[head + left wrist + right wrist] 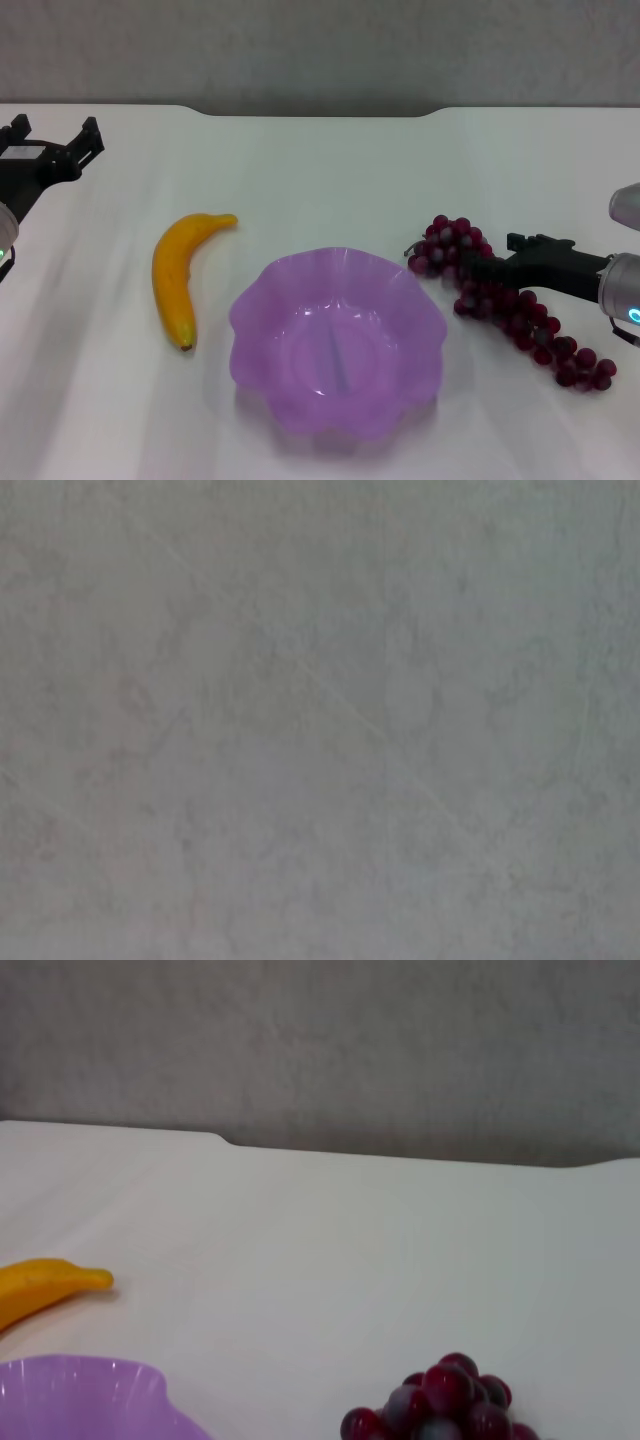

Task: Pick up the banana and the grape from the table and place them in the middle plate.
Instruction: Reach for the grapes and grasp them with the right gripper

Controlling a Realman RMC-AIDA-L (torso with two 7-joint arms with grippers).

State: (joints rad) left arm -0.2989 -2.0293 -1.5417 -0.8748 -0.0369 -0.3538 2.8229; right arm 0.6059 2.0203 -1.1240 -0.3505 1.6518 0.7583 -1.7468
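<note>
The banana (172, 275) lies on the white table (330, 180), left of the purple scalloped middle plate (250, 300), which holds nothing. The grape bunch (540, 325) lies on the table right of the plate. My right gripper (490, 262) reaches in from the right, low over the middle of the bunch and against it. My left gripper (55, 140) is open and empty at the far left, well away from the banana. The right wrist view shows the top of the grape bunch (445, 1410), the plate rim (90, 1385) and the banana's tip (40, 1285). The left wrist view shows only a grey surface.
The table's far edge has a rounded notch (320, 112) with a grey wall behind it. Bare tabletop lies between the banana and the left gripper and beyond the plate.
</note>
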